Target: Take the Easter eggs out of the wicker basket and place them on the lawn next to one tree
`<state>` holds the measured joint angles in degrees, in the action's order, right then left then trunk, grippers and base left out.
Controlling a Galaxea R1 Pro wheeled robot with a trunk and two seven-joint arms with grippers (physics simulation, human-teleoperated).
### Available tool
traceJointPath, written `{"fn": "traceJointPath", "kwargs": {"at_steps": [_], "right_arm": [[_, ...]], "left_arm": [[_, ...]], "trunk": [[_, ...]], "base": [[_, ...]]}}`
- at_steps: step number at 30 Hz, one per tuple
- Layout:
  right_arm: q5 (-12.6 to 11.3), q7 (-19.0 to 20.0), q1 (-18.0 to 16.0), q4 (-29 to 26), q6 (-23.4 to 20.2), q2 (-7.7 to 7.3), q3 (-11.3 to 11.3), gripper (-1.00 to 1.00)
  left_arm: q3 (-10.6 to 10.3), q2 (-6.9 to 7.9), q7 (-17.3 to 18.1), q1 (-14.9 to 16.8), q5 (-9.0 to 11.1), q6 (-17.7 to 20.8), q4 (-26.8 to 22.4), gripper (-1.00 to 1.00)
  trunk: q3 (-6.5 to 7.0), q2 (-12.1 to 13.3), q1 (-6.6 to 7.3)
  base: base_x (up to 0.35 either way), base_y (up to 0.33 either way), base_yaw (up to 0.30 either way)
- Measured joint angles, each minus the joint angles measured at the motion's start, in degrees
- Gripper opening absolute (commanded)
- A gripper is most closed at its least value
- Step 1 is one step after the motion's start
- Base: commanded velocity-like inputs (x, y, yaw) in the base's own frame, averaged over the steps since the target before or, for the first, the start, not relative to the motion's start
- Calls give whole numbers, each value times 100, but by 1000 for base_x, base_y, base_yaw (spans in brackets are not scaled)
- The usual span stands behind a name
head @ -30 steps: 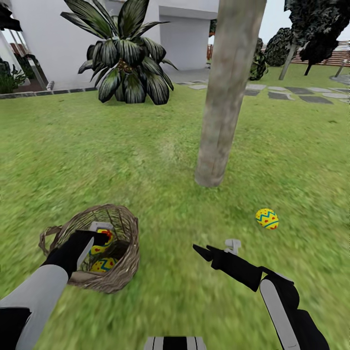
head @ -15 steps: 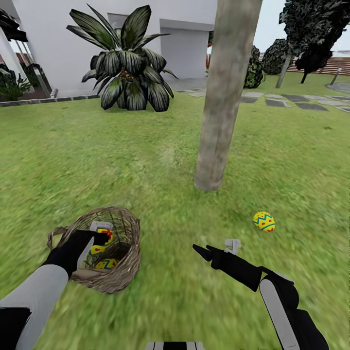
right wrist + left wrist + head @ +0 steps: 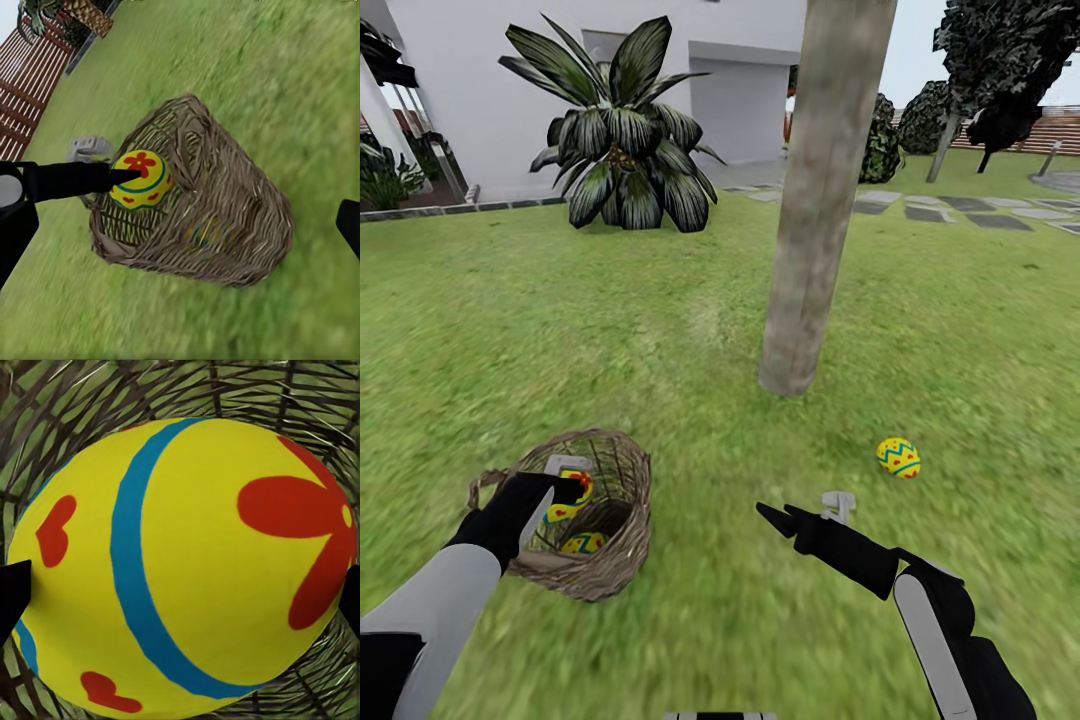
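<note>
Since 1 second ago my head camera has swung a little, so the whole scene has shifted, while my arms keep their pose and my left jaws still sit at the mouth of the wicker basket. Those left jaws are clenched on 1 Easter egg, yellow with a blue band, red flower and red hearts; in the left wrist view it sits between my 2 dark fingertips with woven wicker behind it. From the right wrist view that held egg is at the basket's rim, and the basket stands upright on the lawn. A 2nd egg lies inside the basket, below the held one. The 3rd egg rests on the lawn near the foot of the tree, well apart from the basket. My right jaws hang released over bare grass between basket and 3rd egg. A short palm and the white house stand beyond, with grey paving stones at the right.
</note>
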<state>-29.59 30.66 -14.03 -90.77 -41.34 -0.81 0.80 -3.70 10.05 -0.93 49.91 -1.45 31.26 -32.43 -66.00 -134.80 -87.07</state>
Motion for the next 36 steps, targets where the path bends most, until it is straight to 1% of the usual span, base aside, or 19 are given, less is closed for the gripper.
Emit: {"fn": "traceJointPath", "kwargs": {"at_steps": [7, 17, 36], "right_arm": [[0, 2, -1, 1, 12, 1, 19, 100], [0, 11, 0, 1, 19, 1, 19, 100], [0, 4, 0, 1, 17, 8, 8, 100]], "left_arm": [[0, -1, 0, 0, 7, 173, 1, -100], [0, -1, 0, 0, 15, 193, -3, -100], [9, -1, 0, 0, 16, 194, 0, -100]], "trunk": [[126, 281, 153], [305, 682, 372], [646, 1444, 791]], "base": [[-108, 0, 0], [-123, 0, 0], [-2, 0, 0]]}}
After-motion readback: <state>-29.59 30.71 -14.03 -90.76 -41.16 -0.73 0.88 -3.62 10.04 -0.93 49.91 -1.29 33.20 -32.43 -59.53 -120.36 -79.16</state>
